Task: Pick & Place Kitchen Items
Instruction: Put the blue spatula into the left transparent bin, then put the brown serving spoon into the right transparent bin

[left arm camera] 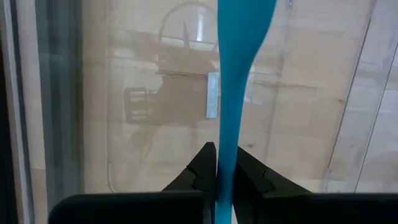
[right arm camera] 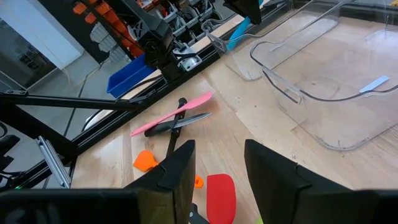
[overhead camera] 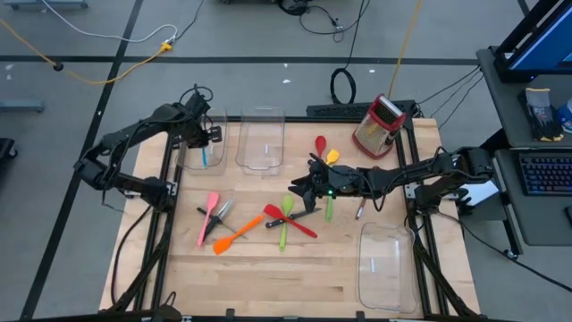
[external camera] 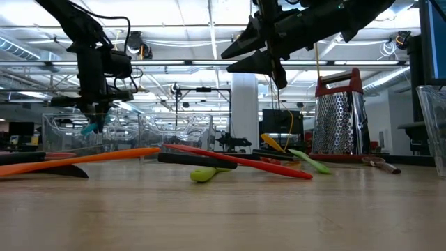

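My left gripper (overhead camera: 202, 136) is shut on a blue utensil (left arm camera: 239, 37) over the far-left clear bin (overhead camera: 189, 152). In the low view it is at the bin (external camera: 89, 128). My right gripper (overhead camera: 299, 190) is open and empty, up off the table above the red spatula (overhead camera: 288, 220) and a green spoon (overhead camera: 285, 229), which lie crossed on the wood. The right wrist view shows the red spatula's blade (right arm camera: 221, 194) just past the open fingers. A pink spatula (overhead camera: 208, 217), a black-handled knife (overhead camera: 221, 211) and an orange spatula (overhead camera: 234, 235) lie flat to their left. My left gripper pinches the blue utensil's narrow handle (left arm camera: 227, 163) between its two fingers. The fingers come from above, pointing down, across the handle. The utensil sticks out sideways from them, broad end (left arm camera: 245, 18) toward the near side, inside the bin's walls; I cannot tell whether it touches the bin floor.
A second clear bin (overhead camera: 261, 139) stands beside the first, a third (overhead camera: 387, 265) at the near right. The red-and-silver grater (overhead camera: 379, 125) stands far right. A red spoon (overhead camera: 320, 143), a yellow spoon (overhead camera: 332, 156) and another green utensil (overhead camera: 328, 208) lie near my right arm.
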{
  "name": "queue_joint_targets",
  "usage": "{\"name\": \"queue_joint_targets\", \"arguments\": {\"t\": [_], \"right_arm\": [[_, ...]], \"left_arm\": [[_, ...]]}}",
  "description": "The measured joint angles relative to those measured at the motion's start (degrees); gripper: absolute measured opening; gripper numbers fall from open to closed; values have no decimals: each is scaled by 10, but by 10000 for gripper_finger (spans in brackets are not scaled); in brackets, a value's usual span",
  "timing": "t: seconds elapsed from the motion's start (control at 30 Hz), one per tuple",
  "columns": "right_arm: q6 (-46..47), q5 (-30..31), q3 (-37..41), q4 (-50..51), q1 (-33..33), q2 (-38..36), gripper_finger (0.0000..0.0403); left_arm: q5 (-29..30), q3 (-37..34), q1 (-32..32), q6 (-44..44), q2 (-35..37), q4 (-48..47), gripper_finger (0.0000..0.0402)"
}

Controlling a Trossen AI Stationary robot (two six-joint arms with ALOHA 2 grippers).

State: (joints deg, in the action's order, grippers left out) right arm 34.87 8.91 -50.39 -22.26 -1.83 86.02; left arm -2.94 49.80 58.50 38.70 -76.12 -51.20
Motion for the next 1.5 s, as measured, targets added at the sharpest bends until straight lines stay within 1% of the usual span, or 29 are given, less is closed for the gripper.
{"name": "queue_joint_targets", "arguments": {"t": [0.1, 0.3, 0.53, 0.67, 0.77, 1.07, 1.13, 1.27, 1.5], "right_arm": [[0, 0, 0, 0, 0, 0, 130], [0, 0, 0, 0, 0, 0, 130], [0, 0, 0, -1, 0, 0, 130], [0, 0, 0, -1, 0, 0, 130], [0, 0, 0, -1, 0, 0, 130], [4, 0, 0, -1, 0, 0, 130], [3, 0, 0, -1, 0, 0, 130], [-3, 0, 0, -1, 0, 0, 130], [-39, 0, 0, -1, 0, 0, 130]], "left_arm": [[0, 0, 0, -6, 0, 0, 26], [21, 0, -1, -71, -8, -1, 26], [21, -1, -1, -77, -42, 6, 26], [12, -1, -1, -104, -54, 16, 28], [11, -1, -1, -112, -63, 16, 41], [15, -1, 0, -116, -71, 16, 110], [10, -1, 3, -118, -66, 16, 119], [-23, 0, 4, -128, -41, 16, 128], [-77, 22, 3, -130, 47, 16, 129]]}}
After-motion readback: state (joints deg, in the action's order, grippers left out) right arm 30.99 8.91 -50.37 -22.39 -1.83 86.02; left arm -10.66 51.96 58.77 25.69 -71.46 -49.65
